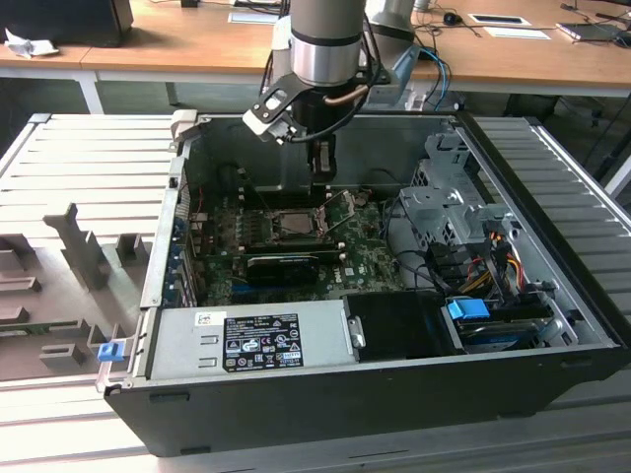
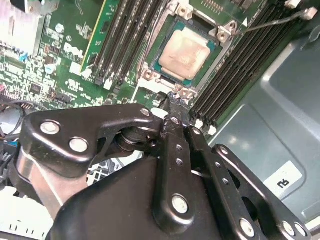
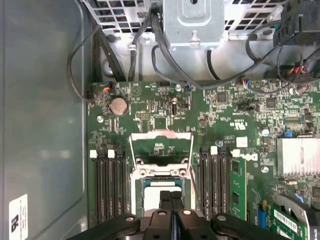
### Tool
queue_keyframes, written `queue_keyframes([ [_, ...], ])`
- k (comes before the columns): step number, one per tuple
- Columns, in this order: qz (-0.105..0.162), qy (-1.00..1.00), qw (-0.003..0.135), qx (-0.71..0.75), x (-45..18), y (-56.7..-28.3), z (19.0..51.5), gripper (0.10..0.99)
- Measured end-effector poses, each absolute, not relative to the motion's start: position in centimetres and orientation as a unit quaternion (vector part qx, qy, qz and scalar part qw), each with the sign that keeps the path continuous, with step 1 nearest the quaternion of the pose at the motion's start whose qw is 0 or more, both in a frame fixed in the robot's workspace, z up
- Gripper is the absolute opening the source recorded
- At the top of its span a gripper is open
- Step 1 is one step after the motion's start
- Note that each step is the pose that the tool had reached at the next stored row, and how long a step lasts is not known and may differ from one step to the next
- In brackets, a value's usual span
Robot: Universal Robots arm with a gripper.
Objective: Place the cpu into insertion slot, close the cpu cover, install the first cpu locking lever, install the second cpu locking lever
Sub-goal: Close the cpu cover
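One step looks done. In the exterior view, I have the gripper (image 1: 321,175) down inside the case (image 1: 325,404), just above the insertion slot (image 1: 266,227). In the second wrist view, the cpu (image 2: 185,52) sits in the slot. The jaws are pressed together and empty beside its corner, and one locking lever (image 2: 270,22) stands free. In the first wrist view, the cpu cover (image 3: 161,135) stands raised, so closing it and latching both levers remain. The gripper hides part of the cpu, and I can't pick out the other lever.

Above the cpu (image 3: 151,197) in the insertion slot (image 3: 136,175), the pincer (image 3: 171,196) (fingers together).
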State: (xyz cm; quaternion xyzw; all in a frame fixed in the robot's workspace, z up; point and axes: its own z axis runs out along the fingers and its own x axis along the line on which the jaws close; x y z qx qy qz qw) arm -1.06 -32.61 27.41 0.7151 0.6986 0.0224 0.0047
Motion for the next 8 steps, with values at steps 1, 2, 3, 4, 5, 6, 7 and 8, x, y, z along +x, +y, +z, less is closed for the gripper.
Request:
queue_keyframes([
  [1, 0.022, 0.699, 0.005, 0.715, -0.79, -32.52, 27.41, 0.106],
  [2, 0.022, 0.699, 0.005, 0.715, -0.64, -32.47, 27.41, 0.106],
  [3, 0.022, 0.699, 0.005, 0.715, -0.56, -32.43, 27.41, 0.106],
  [4, 0.022, 0.699, 0.005, 0.715, -0.45, -32.38, 27.41, 0.106],
  [5, 0.022, 0.699, 0.005, 0.715, -0.29, -32.31, 27.41, 0.106],
  [6, 0.022, 0.699, 0.005, 0.715, -0.11, -32.21, 27.41, 0.106],
  [7, 0.022, 0.699, 0.005, 0.715, 0.0, -32.16, 27.41, 0.106],
  [8, 0.022, 0.699, 0.005, 0.715, 0.09, -32.13, 27.41, 0.106],
])
